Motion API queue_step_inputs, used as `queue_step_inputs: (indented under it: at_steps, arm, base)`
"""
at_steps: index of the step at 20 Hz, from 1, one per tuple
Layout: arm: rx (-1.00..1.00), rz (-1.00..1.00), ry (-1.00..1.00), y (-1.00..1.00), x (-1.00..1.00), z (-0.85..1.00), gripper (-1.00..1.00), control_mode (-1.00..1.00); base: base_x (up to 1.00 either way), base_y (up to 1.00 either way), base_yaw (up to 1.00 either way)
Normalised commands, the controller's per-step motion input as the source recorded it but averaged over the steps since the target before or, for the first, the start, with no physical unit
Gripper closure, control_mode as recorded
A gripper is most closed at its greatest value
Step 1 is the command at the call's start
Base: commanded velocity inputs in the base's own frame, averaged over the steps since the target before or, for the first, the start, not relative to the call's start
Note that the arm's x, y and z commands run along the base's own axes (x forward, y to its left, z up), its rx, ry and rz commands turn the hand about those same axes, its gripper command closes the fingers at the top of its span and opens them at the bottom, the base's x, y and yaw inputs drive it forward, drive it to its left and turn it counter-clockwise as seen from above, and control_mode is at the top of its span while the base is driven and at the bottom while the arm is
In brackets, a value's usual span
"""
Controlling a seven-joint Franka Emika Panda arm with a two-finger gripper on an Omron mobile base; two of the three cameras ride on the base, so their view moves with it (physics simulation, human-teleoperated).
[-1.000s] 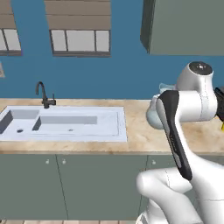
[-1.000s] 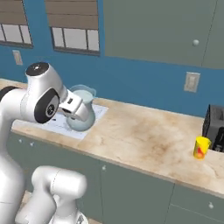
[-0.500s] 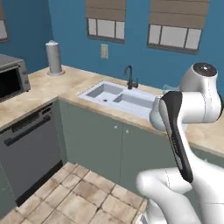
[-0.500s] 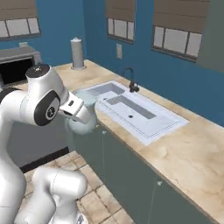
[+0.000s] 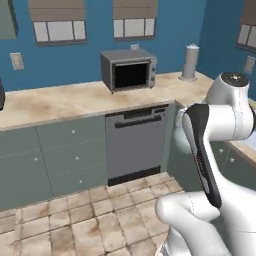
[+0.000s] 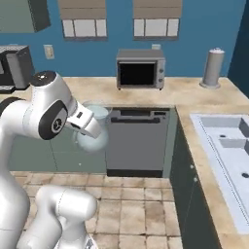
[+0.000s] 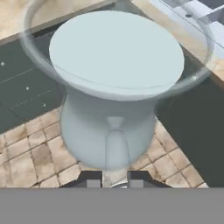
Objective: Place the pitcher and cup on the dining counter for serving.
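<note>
Pitcher point(image 7: 116, 83) upright, clamped by nearly closed gripper point(image 7: 114, 180), carried above floor beside dishwasher point(image 6: 138, 141); dining counter unseen.

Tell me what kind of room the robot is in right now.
A home kitchen, rendered: a microwave on a beige marble-look counter, a dishwasher under it, and a white sink along the side run.

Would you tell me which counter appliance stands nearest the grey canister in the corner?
The microwave: it sits on the back counter next to the canister, whereas the dark coffee machine stands far off at the other end.
</note>
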Motion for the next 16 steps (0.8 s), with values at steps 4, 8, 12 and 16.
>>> queue_step_inputs:
  at_steps: [4,8,12,16]
  arm:
    - [0.0,0.0,0.0,0.0,0.0,0.0,1.0,1.0]
    - [0.0,0.0,0.0,0.0,0.0,0.0,1.0,1.0]
    - [0.0,0.0,0.0,0.0,0.0,0.0,1.0,1.0]
    - [0.0,0.0,0.0,0.0,0.0,0.0,1.0,1.0]
  base:
    - [0.0,0.06,1.0]
    - [0.0,0.04,1.0]
    - [0.0,0.01,1.0]
    - [0.01,0.0,1.0]
